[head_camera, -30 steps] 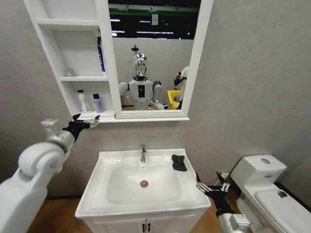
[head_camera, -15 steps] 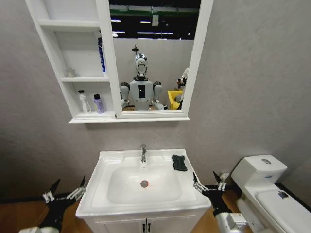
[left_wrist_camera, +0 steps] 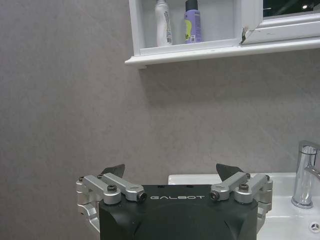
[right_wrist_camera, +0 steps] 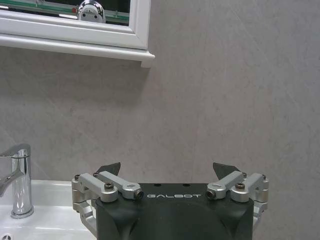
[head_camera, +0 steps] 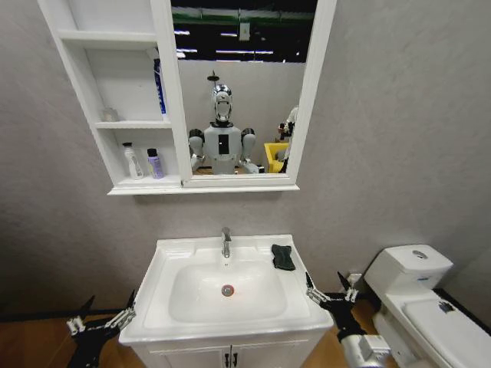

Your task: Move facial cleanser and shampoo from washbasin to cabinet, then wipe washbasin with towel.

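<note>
both bottles already stand in the cabinet (head_camera: pixel 115 107), so i want the towel (head_camera: pixel 283 257) on the washbasin (head_camera: pixel 165 307) rim's right back corner. my right claw (head_camera: pixel 331 290), jaws wide, is nearer (left claw (head_camera: pixel 98 316) wide too), long axis front-to-back.

The cabinet (head_camera: pixel 115 107) is cut off at the top of the head view, so its top shelf ends at the edge. The two bottles (head_camera: pixel 143 162) on its lowest shelf are too small to read. A small thing (head_camera: pixel 110 115) on the middle shelf is too tiny to tell. The toilet (head_camera: pixel 426 303) runs off the right edge. The arms behind the left pincer (head_camera: pixel 98 318) and the right pincer (head_camera: pixel 331 292) are cut off at the bottom.
</note>
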You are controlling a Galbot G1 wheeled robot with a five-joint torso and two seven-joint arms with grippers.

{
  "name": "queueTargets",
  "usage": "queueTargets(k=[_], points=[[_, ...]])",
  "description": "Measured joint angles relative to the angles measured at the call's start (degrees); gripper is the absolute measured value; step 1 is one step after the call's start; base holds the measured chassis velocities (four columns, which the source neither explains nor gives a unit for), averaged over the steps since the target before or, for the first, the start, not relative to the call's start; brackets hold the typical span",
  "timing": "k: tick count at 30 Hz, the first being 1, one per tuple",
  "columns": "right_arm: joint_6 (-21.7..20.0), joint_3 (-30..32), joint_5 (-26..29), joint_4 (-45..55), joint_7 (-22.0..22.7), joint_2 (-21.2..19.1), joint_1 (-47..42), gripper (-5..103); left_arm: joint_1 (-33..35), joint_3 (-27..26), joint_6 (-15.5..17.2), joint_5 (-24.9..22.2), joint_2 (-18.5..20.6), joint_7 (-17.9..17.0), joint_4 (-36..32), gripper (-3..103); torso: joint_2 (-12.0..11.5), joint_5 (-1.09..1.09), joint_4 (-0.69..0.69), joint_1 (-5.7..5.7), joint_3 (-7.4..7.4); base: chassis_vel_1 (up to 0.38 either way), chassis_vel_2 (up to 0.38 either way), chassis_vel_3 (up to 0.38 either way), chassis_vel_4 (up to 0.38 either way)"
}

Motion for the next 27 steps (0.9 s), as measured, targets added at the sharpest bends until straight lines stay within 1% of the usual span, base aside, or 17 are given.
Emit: queueTargets(k=[4,7,13,22,24,27], points=[[-0.7,0.1,0.0,-0.1,0.1,0.0,0.0,100,-0.1,0.0,0.1,-0.1,0.1,0.0,0.0,100,0.0,0.0,0.01,0.0,0.0,0.0,0.0,0.0,0.0],[-1.6,0.2,-0.1,0.2,-0.7,-0.2,-0.1,100,-0.2,0.1,0.2,-0.2,0.1,-0.1,0.1,100,0.0,0.0,0.0,0.0,0.0,0.0,0.0,0.0,0.0],[-1.8,-0.2,-0.5,0.0,-1.6,-0.2,0.2,100,-0.3,0.1,0.3,-0.2,0.2,-0.1,0.1,100,0.0,0.0,0.01,0.0,0.0,0.0,0.0,0.0,0.0],[-2.5,-0.8,-0.7,-0.1,-1.8,-0.4,0.5,100,-0.4,0.2,0.3,-0.3,0.2,-0.2,0.1,100,0.0,0.0,0.0,0.0,0.0,0.0,0.0,0.0,0.0],[-2.6,-0.9,-0.6,-0.4,-1.5,-0.5,0.8,100,-0.4,0.2,0.3,-0.3,0.2,-0.2,0.1,100,0.0,0.0,0.0,0.0,0.0,0.0,0.0,0.0,0.0],[-4.8,-1.2,1.3,-4.3,1.4,-2.3,5.0,100,-0.4,0.2,0.3,-0.3,0.3,-0.2,0.1,100,0.0,0.0,0.0,0.0,0.0,0.0,0.0,0.0,0.0]])
